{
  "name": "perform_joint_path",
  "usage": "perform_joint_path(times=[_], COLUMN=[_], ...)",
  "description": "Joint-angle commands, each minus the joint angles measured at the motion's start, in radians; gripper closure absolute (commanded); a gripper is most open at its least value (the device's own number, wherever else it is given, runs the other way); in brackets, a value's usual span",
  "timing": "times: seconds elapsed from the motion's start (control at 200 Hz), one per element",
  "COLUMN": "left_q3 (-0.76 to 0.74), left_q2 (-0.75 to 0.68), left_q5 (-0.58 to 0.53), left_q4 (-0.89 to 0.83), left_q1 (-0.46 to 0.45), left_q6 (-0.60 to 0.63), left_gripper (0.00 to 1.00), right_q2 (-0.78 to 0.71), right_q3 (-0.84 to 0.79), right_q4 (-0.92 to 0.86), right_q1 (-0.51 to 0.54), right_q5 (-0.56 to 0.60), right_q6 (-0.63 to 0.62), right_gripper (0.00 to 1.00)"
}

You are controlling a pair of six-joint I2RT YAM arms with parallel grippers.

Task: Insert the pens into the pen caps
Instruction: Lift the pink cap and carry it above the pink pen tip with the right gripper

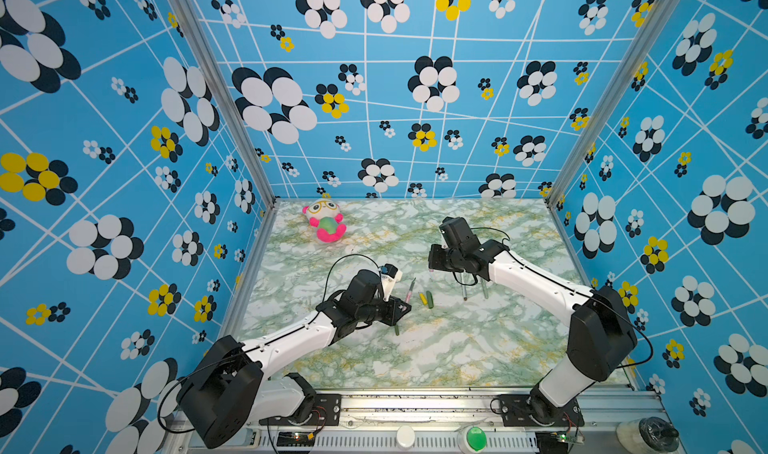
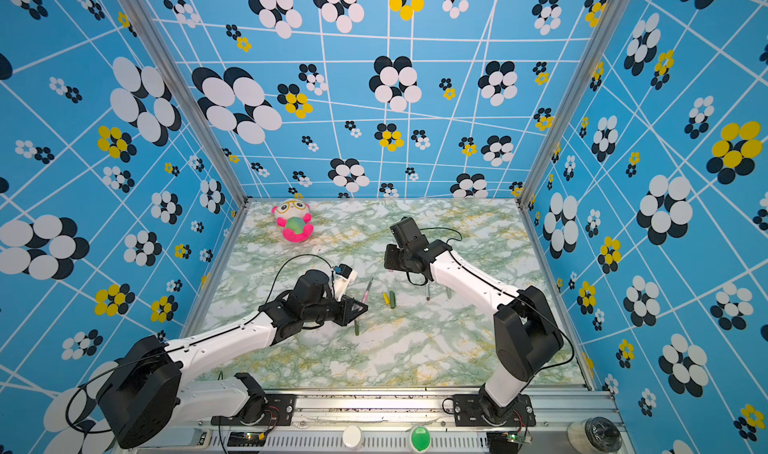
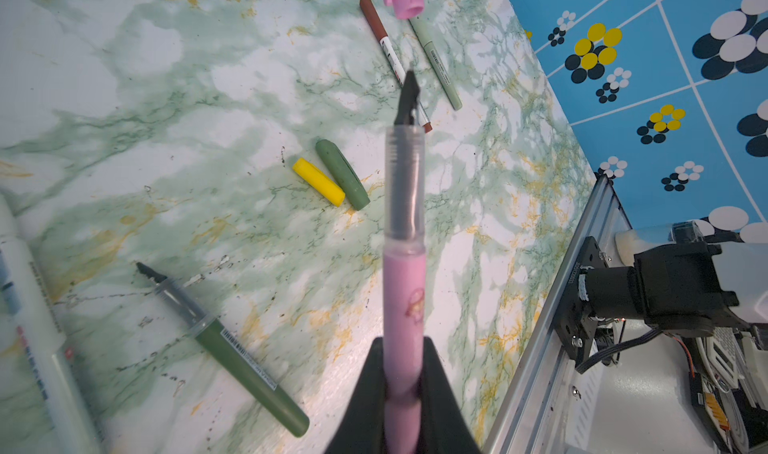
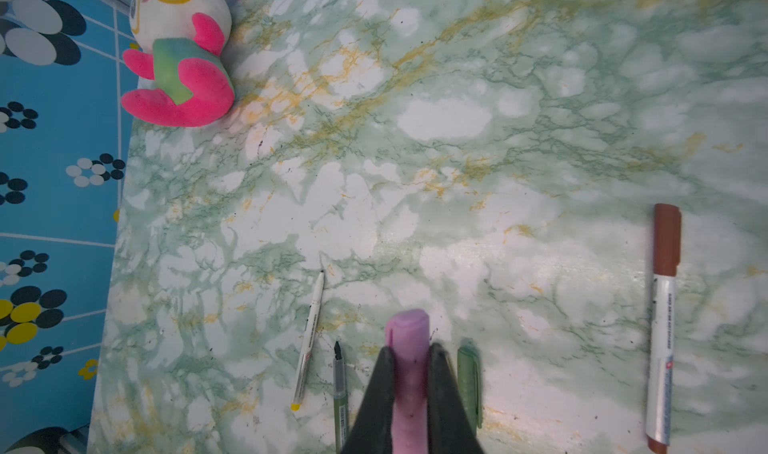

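My left gripper (image 3: 403,373) is shut on the pink pen (image 3: 403,298), whose dark nib points away from the jaws; both top views show this pen (image 1: 409,295) rising from the gripper (image 1: 401,308). My right gripper (image 4: 409,356) is shut on the pink pen cap (image 4: 407,339), open end outward, hovering above the table (image 1: 432,270). A yellow cap (image 3: 318,182) and a dark green cap (image 3: 343,174) lie side by side between the grippers. An uncapped dark green pen (image 3: 232,348) and a white pen (image 4: 309,339) lie near the left gripper.
A brown-capped pen (image 1: 464,292) and a pale green capped pen (image 1: 484,290) lie under the right arm. A pink and white plush toy (image 1: 324,221) sits at the back left of the marble table (image 1: 457,348). Patterned walls enclose three sides.
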Motion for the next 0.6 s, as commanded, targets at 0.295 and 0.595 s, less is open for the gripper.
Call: perform_joint_path(times=[0.295,0.595], left_q3=[0.057,0.061], left_q2=[0.064,0.069], left_q5=[0.01,-0.012], left_q4=[0.063,0.071], left_q1=[-0.028,-0.03], left_q6=[-0.02,-0.025], left_gripper=[1.0,1.0], right_q2=[-0.028,-0.03], right_q3=[0.025,-0.006], right_q4=[0.072,0.105], right_q1=[-0.008,-0.007], right_q5=[-0.125,-0.164], right_q6=[0.093,0.127], right_gripper=[0.9,0.9])
